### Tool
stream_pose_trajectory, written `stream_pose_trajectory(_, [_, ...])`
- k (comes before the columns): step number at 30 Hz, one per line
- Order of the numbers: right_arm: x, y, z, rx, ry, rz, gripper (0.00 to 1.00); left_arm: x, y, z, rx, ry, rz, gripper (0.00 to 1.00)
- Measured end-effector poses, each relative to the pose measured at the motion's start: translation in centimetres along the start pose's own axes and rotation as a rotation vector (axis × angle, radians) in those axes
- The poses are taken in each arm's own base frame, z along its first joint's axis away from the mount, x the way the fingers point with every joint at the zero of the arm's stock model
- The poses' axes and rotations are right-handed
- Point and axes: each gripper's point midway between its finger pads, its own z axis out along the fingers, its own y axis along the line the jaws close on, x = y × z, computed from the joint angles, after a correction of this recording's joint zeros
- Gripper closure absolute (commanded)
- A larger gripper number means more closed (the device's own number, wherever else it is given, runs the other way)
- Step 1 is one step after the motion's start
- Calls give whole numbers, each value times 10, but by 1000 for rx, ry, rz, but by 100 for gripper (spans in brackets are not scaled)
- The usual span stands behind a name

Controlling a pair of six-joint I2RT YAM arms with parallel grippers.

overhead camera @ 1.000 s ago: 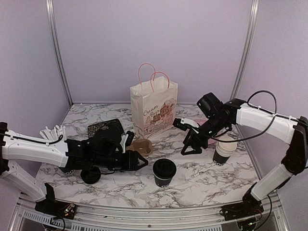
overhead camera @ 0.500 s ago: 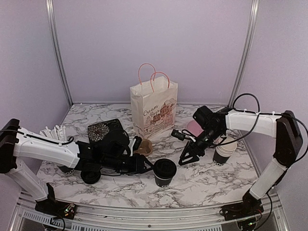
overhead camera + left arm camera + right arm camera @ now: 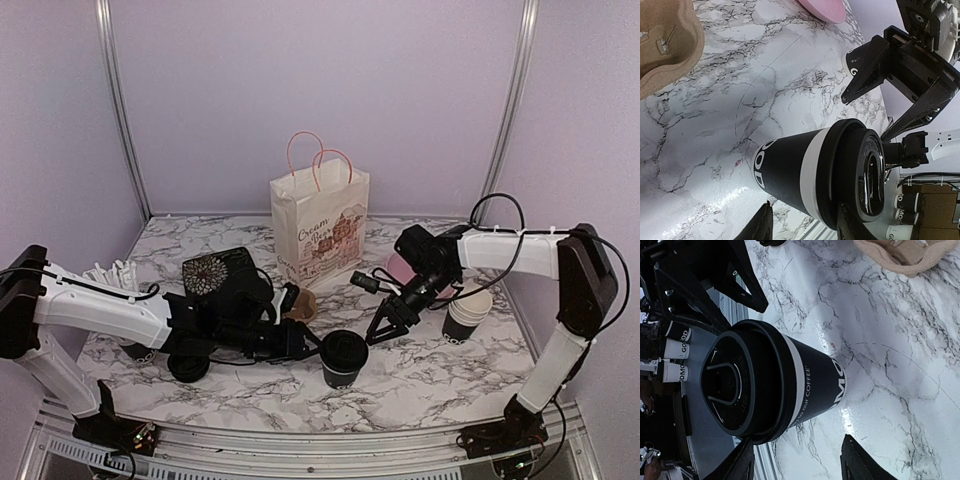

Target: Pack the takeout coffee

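The coffee cup (image 3: 342,358) stands up straight on the marble table (image 3: 450,375). It is at about 6 o'clock, close to the front edge. It is black with white letters on its side, and its round black lid (image 3: 867,175) is on.

The left gripper (image 3: 314,345) lies low at the cup's 9 o'clock. Its two fingers (image 3: 761,225) are spread apart. In the left wrist view the cup sits right at their tips, but not between them. I cannot tell if they touch it.

The right gripper (image 3: 382,334) hangs at the cup's 2 o'clock and points down toward it. Its fingers (image 3: 742,465) are wide apart too, and they hold nothing. It is near the cup but not touching it.

A paper bag (image 3: 318,225) with pink handles stands at the table's 12 o'clock. A brown cardboard tray (image 3: 297,303) lies between the bag and the cup, at the cup's 11 o'clock. An open black cup (image 3: 467,310) with a white inside stands at the table's 3 o'clock, past the right gripper. A flat pink disc (image 3: 399,265) lies just behind that gripper's arm. A black box (image 3: 213,270) with a flower on it sits at 9 o'clock, with white straws (image 3: 108,275) beside it.
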Motion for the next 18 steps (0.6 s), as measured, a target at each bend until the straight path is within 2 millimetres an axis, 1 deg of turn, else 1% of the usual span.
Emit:
stream_pose_trajectory(4, [2,2,5,-31,8,12,44,1,-1,0,3,5,0,59])
stream_pose_trajectory(10, [3,3,10,-63,22,25,52,1,-2,2,12,8,0,64])
stream_pose_trajectory(18, [5,5,12,-102,35,54,58,1,-2,7,15,17,0,67])
